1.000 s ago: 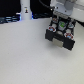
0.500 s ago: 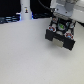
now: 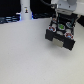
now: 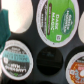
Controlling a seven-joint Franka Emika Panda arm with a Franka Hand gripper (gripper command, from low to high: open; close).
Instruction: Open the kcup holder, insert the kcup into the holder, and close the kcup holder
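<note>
In the exterior view, the robot arm hangs over the kcup holder [image 3: 61, 31], a black boxy block with a pale panel between two black ones on its front, set at the far end of the white counter [image 3: 30, 57] toward the exterior view's right, turned so one corner faces the camera. The tool [image 3: 62, 19] sits low over the block's top, its white body hiding only part of what lies beneath, and a spot of bright green, apparently the kcup [image 3: 61, 26], shows just under it at the top of the block. Whether the tool is clamped on that cup or standing open above it cannot be told here, since the fingertips are too small and blurred. A white bottle-like post [image 3: 25, 10] stands well apart toward the exterior view's left, against the dark background. The arm's placement directly above the block suits lowering a cup straight down into it. In the wrist view, the camera looks down onto a dark tray-like surface [image 4: 30, 40] carrying round foil lids: a green-labelled cup [image 4: 56, 22], a teal-labelled cup [image 4: 16, 58], a red-and-white lid [image 4: 78, 67] at the edge, a plain pale lid [image 4: 20, 15], and one empty dark well [image 4: 47, 59] between them. The green-labelled cup appears to stand upright, foil lid facing the camera, its long axis running vertically into the holder. A dark teal finger is visible at the left edge of this view.
</note>
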